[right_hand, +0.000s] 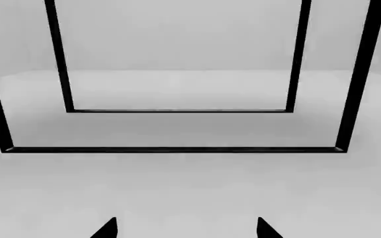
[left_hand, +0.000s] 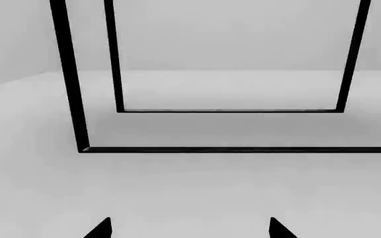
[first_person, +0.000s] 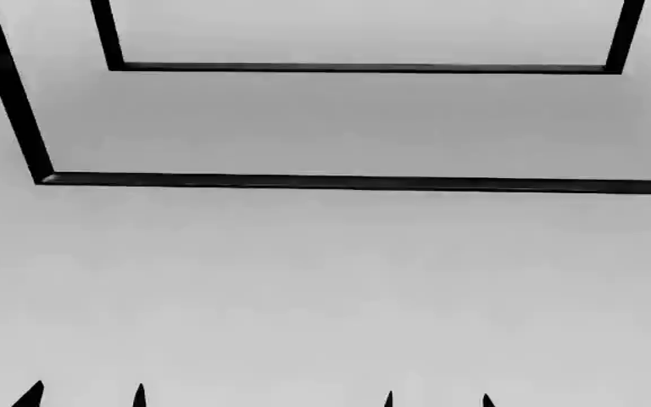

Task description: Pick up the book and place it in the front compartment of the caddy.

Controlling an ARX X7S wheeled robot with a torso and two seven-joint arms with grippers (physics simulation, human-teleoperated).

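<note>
Neither the book nor the caddy shows in any view. My left gripper [left_hand: 189, 229] is open, only its two black fingertips poking into the left wrist view with grey floor between them. My right gripper [right_hand: 186, 229] is open too, its tips wide apart over the same bare grey floor. In the head view both pairs of tips peek over the bottom edge, the left gripper [first_person: 86, 397] at left and the right gripper [first_person: 436, 400] at right. Nothing is held.
Thin black frame legs and bars [first_person: 348, 181] stand ahead on the grey floor, with a farther bar [first_person: 359, 67] behind. The same frame [left_hand: 243, 149] [right_hand: 170, 149] appears in both wrist views, rising out of view at the top.
</note>
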